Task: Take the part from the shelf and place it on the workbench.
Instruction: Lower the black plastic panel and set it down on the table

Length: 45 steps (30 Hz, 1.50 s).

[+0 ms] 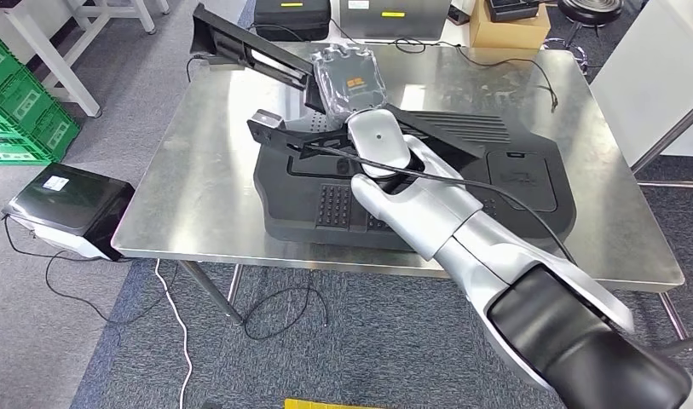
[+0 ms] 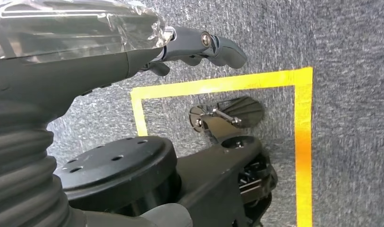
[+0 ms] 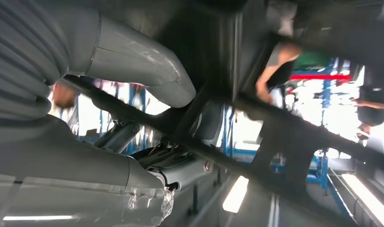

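While my right hand (image 1: 349,81) grips the long black part (image 1: 266,58) above the steel workbench (image 1: 198,187), I judge placement underway; next, lower and release.

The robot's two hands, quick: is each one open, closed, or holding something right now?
Right hand: grips the long black part above the metal workbench.
Left hand: hangs over grey carpet, holding nothing visible; open or closed cannot be told.

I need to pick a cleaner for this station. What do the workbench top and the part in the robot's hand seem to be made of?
Workbench: looks like brushed steel sheet, with a dull silver sheen and soft reflections. Part, held by the right hand: probably moulded black plastic, matte, with thin ribs and sharp edges, though painted metal can't be ruled out.
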Each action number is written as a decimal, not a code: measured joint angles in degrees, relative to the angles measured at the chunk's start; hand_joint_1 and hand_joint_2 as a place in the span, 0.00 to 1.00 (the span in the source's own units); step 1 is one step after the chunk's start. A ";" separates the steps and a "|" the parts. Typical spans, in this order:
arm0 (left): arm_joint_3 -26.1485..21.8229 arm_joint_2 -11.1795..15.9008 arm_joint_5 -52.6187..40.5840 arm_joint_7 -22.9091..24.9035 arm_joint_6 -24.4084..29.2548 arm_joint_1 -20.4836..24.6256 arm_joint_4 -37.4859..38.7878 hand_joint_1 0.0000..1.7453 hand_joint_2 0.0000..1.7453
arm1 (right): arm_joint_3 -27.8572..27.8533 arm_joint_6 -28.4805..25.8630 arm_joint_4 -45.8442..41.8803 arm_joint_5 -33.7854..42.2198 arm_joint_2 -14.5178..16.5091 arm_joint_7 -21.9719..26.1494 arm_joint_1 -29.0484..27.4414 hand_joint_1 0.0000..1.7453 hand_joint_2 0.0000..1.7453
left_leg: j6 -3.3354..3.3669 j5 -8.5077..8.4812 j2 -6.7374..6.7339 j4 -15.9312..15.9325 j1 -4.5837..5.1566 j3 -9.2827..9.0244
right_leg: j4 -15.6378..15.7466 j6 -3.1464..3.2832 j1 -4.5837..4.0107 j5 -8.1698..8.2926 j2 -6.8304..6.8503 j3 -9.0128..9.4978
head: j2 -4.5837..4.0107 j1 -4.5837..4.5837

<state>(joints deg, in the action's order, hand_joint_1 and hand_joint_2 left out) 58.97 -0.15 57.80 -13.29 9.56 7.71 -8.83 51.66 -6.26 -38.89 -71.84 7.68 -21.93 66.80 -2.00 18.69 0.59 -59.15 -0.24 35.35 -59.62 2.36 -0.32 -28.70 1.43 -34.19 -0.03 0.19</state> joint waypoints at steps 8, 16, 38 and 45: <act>0.84 0.00 -0.81 0.95 -1.07 1.09 0.00 0.00 1.00 | 4.03 3.55 3.31 -15.08 -0.01 -5.74 0.40 1.00 1.00 | 0.00 0.00 -0.03 0.00 -0.01 -0.03 | 0.00 0.00 0.00 0.00 -0.02 0.00 | 0.00 0.03; 1.53 0.02 -1.68 0.42 -0.22 1.72 0.00 0.00 1.00 | 5.81 7.06 5.73 -18.00 0.08 1.63 -0.01 1.00 1.00 | -0.01 -0.01 -0.02 0.01 -0.01 -0.06 | 0.00 0.00 -0.01 0.00 -0.02 0.02 | -0.01 0.00; 1.55 0.54 -1.15 -2.51 1.23 3.07 0.00 0.00 0.25 | 6.59 8.14 12.46 -15.03 1.39 13.37 -3.29 0.00 0.00 | -0.01 -0.01 -0.05 0.01 -0.01 -0.13 | 0.00 0.00 -0.01 0.00 -0.04 0.08 | -0.01 -0.01; 1.55 0.55 -0.89 -2.46 1.22 3.06 0.00 0.00 0.00 | 6.59 7.81 14.26 -13.23 1.80 12.46 -3.51 0.00 0.00 | -0.01 -0.01 -0.05 0.01 -0.01 -0.17 | 0.00 0.00 0.00 0.00 -0.04 0.13 | 0.00 -0.06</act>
<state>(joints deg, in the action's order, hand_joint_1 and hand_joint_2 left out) 60.52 0.39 56.90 -15.76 10.78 10.78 -8.83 58.25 1.56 -24.64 -85.07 9.48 -9.48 63.28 -2.02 18.68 0.53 -59.14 -0.25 35.17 -59.61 2.37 -0.32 -28.69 1.39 -34.06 -0.03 0.13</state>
